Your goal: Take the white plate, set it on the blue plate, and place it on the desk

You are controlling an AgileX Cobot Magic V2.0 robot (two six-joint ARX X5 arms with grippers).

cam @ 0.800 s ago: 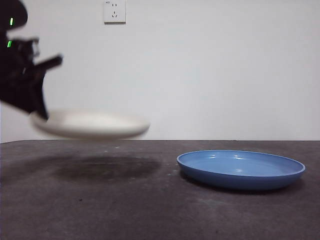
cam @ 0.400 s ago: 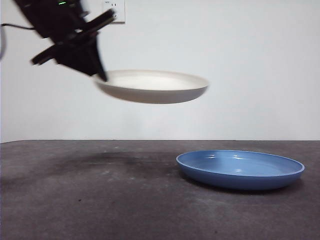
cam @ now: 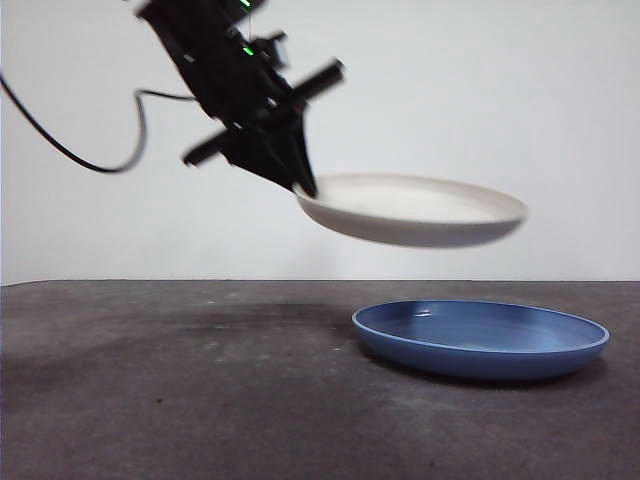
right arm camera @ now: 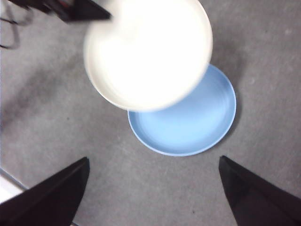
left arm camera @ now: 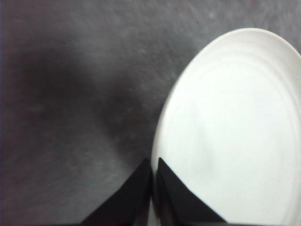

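Carrying the white plate across — not yet over the blue one.

The wide, shallow, cream-white matte plate [cam: 412, 211] hangs in the air, pinched at its near rim by my left tool [left arm camera: 153, 175], whose black jaws are closed thin on the edge. It sits tilted slightly, well above the dark grey-brown mottled table [cam: 180, 390], and from the right wrist view it overlaps only part of the glossy mid-blue round plate [right arm camera: 188, 123] resting flat below. I judge the transport step is in hand — next I need to centre the white plate over the blue one, level it, then lower it before letting go. My right tool [right arm camera: 153, 188] waits high with jaws spread wide, holding nothing.
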